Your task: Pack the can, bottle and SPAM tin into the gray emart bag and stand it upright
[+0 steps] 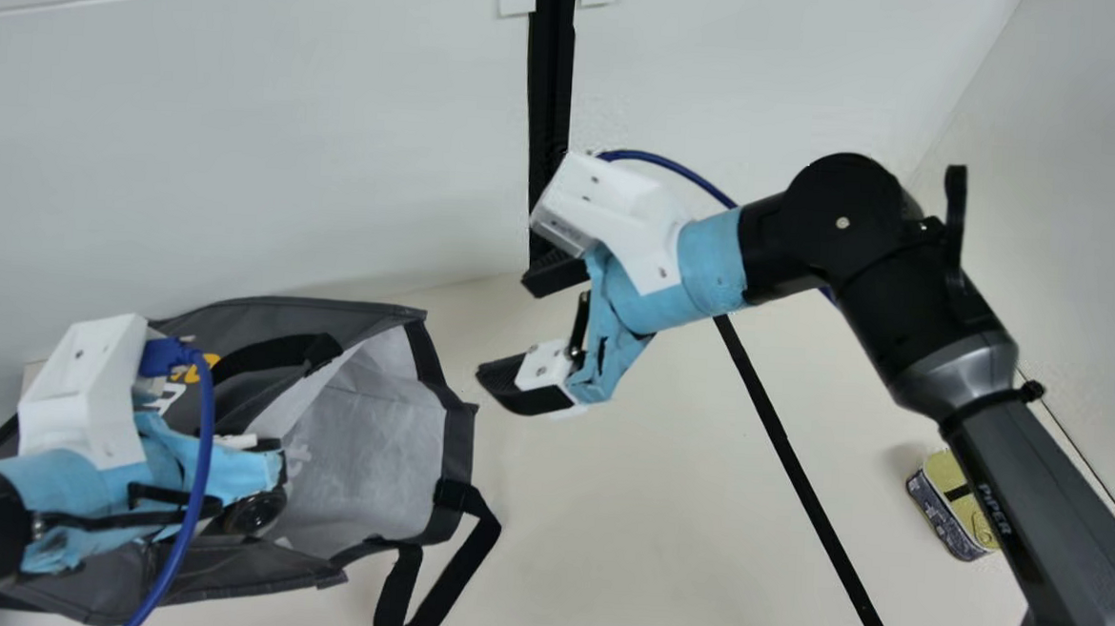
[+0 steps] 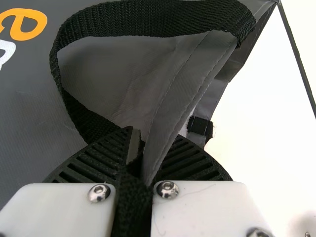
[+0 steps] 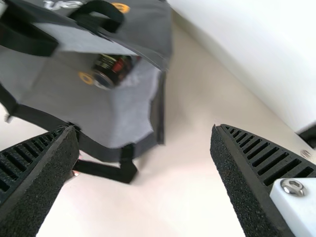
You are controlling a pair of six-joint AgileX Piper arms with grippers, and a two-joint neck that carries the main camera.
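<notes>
My left gripper (image 1: 215, 467) is at the gray bag (image 1: 370, 437), which lies with its mouth facing right in the main view. In the left wrist view that gripper (image 2: 140, 148) is shut on the rim of the bag (image 2: 29, 98) and some black strap. Out to the right of the mouth, my right gripper (image 1: 500, 324) is open and holds nothing. The right wrist view has it (image 3: 145, 131) facing the bag (image 3: 89, 118), with a dark, red-marked container (image 3: 111, 70) inside; can or bottle, I cannot tell. The SPAM tin (image 1: 948, 500) rests on the table, partly behind my right arm.
A black strip (image 1: 797, 469) crosses the cream table between the bag and the tin. White panels (image 1: 242, 144) rise behind. Loose handle straps (image 1: 464, 556) trail from the bag toward the main view's bottom edge. Bare table (image 1: 604, 525) lies right of the straps.
</notes>
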